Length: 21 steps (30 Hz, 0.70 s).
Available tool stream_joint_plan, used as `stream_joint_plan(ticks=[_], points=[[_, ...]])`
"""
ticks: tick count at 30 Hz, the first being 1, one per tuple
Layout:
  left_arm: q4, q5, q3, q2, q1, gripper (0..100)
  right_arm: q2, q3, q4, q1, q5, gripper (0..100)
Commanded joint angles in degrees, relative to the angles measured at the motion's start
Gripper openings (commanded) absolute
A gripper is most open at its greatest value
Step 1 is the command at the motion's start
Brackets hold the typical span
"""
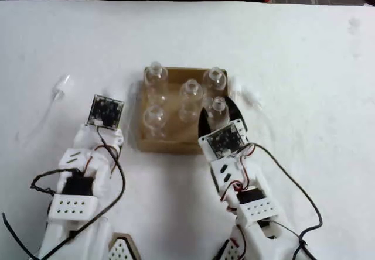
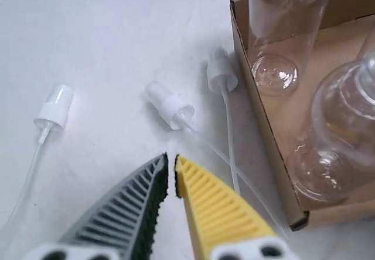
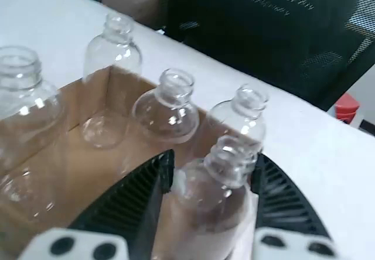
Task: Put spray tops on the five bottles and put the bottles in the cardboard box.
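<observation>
The right black fingers (image 3: 140, 184) hold a clear plastic bottle (image 3: 220, 192) in the brown cardboard box (image 3: 73, 105), and the left grey and yellow fingers (image 2: 211, 207) are almost shut.

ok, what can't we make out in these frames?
Top count: the left wrist view has three tops. In the high view they are faint blurs on the white table, so five is unconfirmed.
Held bottle: in the right wrist view its base is cut off by the picture's bottom edge, so contact with the box floor is unclear.
Two bottles: in the left wrist view their necks are cut off by the picture's edges.
</observation>
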<state>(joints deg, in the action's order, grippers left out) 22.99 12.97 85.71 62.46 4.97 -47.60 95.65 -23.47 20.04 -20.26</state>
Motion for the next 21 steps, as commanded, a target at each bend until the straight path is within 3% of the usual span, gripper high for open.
stream_joint_plan(ticks=[1,9,21], points=[[-1.76,-0.62,-0.35,-0.31,0.84,3,-0.4,0.35,0.66,0.4,-0.7,19.0],[-1.93,-0.62,-0.35,-0.31,0.84,3,-4.97,0.44,3.65,-0.04,-0.7,19.0],[-2.02,-0.62,-0.35,-0.31,0.84,3,-42.86,0.62,42.59,0.4,-0.7,19.0]])
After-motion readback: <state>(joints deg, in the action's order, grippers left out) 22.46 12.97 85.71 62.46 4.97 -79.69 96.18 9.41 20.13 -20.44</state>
